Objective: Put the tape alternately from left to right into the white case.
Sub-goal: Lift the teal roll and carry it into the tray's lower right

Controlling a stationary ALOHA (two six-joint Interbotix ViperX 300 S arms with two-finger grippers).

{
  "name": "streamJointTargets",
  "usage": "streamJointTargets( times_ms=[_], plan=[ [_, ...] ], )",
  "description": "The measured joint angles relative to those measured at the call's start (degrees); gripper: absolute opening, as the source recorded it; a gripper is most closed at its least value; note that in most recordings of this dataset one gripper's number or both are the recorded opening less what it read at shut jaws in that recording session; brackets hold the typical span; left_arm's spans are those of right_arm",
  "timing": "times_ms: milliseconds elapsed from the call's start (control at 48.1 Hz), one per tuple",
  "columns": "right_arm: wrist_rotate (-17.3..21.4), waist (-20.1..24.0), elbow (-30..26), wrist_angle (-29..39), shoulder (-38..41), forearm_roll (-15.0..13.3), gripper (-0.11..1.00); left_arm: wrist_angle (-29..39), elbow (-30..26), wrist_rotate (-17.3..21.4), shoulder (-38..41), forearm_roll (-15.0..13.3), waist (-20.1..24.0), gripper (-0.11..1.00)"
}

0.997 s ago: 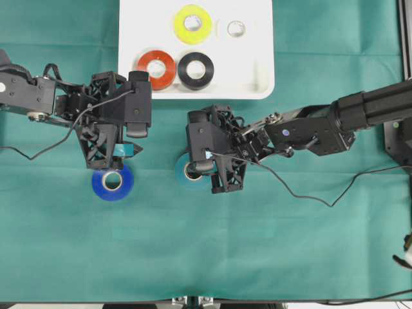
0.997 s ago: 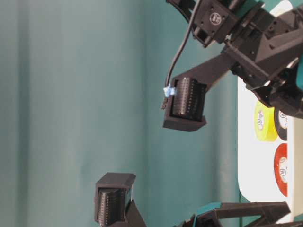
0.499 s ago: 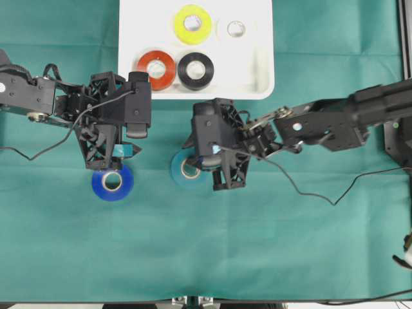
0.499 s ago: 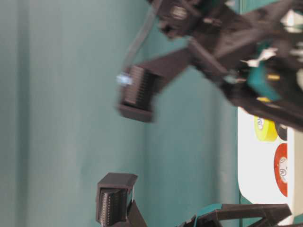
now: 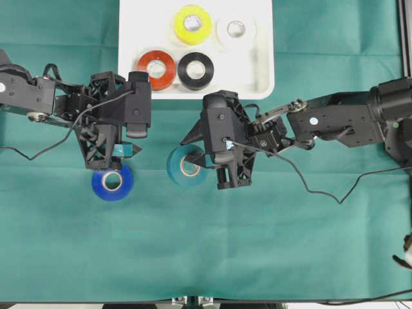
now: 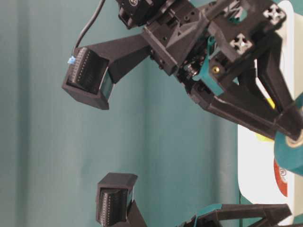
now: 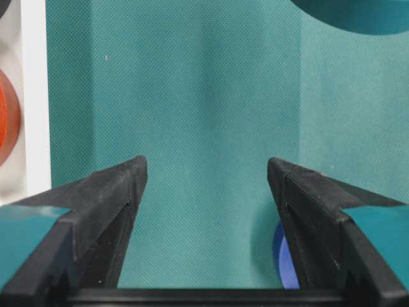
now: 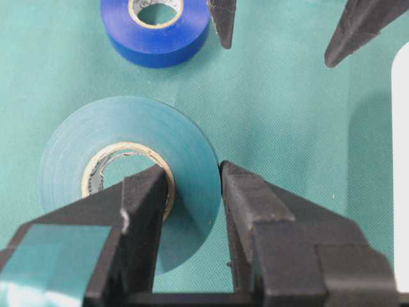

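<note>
Here, right fingers (image 8: 144,211) pinching teal roll (image 8: 128,173) (wall)

Open green table (image 5: 257,257) stretches below both arms. The left gripper (image 5: 125,143) hangs wide open between the blue roll (image 5: 112,183) and the white case (image 5: 261,64), crowding that approach. Inside the case, bare floor remains right of the black roll (image 5: 196,70).

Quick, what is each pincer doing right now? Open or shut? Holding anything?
Left pincer: open, holding nothing.
Right pincer: shut on the teal tape, one finger inside the ring, one outside.
</note>
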Motion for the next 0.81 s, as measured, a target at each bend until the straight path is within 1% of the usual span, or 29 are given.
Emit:
streamJointTargets(
  times_ms=[187,312,415,602,727,810],
  plan=[
    [-0.18,-0.53,0.0,2.2,0.0,0.0,0.31,0.0,0.0,0.0,0.0,0.09,0.0,0.94],
    [-0.18,-2.02,0.0,3.69,0.0,-0.53,0.31,0.09,0.0,0.09,0.0,0.0,0.0,0.94],
    [-0.18,-3.52,0.0,3.96,0.0,-2.46,0.31,0.09,0.0,0.09,0.0,0.0,0.0,0.94],
    [-0.18,-7.47,0.0,4.13,0.0,-7.65,0.32,0.18,0.0,0.0,0.0,0.0,0.0,0.94],
    [-0.18,-10.55,0.0,4.13,0.0,-9.14,0.32,0.62,0.0,0.09,0.0,0.0,0.0,0.94],
    [-0.18,-12.39,0.0,4.13,0.0,-9.4,0.32,0.79,0.0,0.09,-0.09,0.0,0.0,0.94]
  ],
)
